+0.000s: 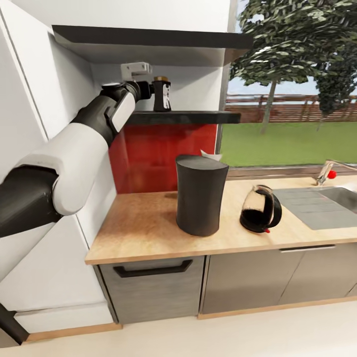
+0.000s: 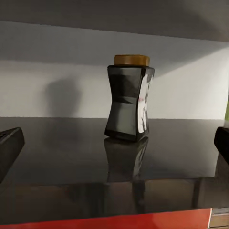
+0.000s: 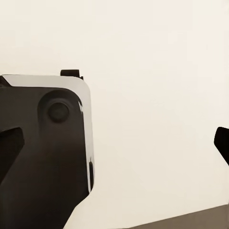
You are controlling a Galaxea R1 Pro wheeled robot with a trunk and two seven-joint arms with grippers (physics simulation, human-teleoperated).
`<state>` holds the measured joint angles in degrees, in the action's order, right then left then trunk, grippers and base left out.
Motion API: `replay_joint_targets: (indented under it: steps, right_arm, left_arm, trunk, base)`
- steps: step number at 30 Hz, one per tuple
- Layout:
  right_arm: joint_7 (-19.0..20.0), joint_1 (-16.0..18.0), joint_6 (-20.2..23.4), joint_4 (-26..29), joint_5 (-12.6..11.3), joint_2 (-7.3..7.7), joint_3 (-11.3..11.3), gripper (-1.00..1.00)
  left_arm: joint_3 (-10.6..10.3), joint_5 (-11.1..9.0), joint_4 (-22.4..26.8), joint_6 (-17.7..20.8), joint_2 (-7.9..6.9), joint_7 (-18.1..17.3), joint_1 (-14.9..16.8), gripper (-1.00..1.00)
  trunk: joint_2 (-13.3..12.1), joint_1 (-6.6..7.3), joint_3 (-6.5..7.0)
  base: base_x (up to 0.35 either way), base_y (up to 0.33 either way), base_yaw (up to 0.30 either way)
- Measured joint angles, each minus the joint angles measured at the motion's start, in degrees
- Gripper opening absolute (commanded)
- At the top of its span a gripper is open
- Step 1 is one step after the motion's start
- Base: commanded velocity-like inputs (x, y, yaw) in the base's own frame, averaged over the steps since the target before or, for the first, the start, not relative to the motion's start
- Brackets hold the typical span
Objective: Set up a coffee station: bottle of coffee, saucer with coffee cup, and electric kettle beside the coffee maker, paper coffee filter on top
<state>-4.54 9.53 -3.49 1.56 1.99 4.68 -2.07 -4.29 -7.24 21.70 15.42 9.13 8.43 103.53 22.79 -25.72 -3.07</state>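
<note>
Small dark coffee jar (image 2: 129, 104) with a brown lid is standing upright on the thin black lower wall shelf (image 1: 198, 117), while the left claw (image 2: 114, 143), fingers spread wide and holding nothing, is reaching level toward it.

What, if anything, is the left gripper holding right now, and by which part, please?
Nothing is held. The left gripper is open, its fingers wide apart, and the bottle of coffee stands untouched ahead of them on the kitchen shelf.
</note>
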Motion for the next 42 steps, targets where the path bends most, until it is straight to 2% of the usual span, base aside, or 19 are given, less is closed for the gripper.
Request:
replay_joint_targets:
  steps: [4,9,16,21,31,42]
  right_arm:
    - [0.0,0.0,0.0,0.0,0.0,0.0,0.0,1.0]
    - [0.0,0.0,0.0,-0.01,0.0,0.06,0.0,1.0]
    - [-0.01,0.0,0.0,-0.01,0.0,0.14,0.0,1.0]
    - [0.0,0.0,0.0,-0.01,0.0,0.15,0.0,1.0]
    - [-0.01,0.0,0.0,-0.01,0.0,0.1,0.0,1.0]
    - [0.0,0.0,0.0,-0.01,-0.01,0.07,0.0,1.0]
  left_arm:
    - [-0.04,0.09,-0.05,-2.33,0.08,0.05,-0.44,1.0]
    - [-0.07,0.14,-0.07,-3.43,0.19,0.52,-1.09,1.0]
    - [-0.08,-0.22,-0.07,-3.57,0.37,3.68,-1.26,1.0]
    - [-0.08,-0.21,-0.09,-3.57,0.46,3.99,-1.29,1.0]
    - [-0.31,-0.25,0.01,-3.71,0.57,3.96,-3.17,1.0]
    - [-0.32,-0.25,0.02,-3.71,0.66,3.95,-3.29,1.0]
  trunk:
    - [0.0,-0.02,0.0]
    - [0.0,-0.03,0.0]
    - [0.01,0.0,0.0]
    - [-0.01,-0.01,0.0]
    - [0.0,-0.02,0.0]
    - [0.0,-0.01,0.0]
  base:
    - [0.084,0.0,0.0]
    - [0.019,0.0,0.0]
    - [0.18,0.0,0.0]
    - [0.242,0.0,0.0]
    - [0.046,0.0,0.0]
    - [0.251,-0.014,0.0]
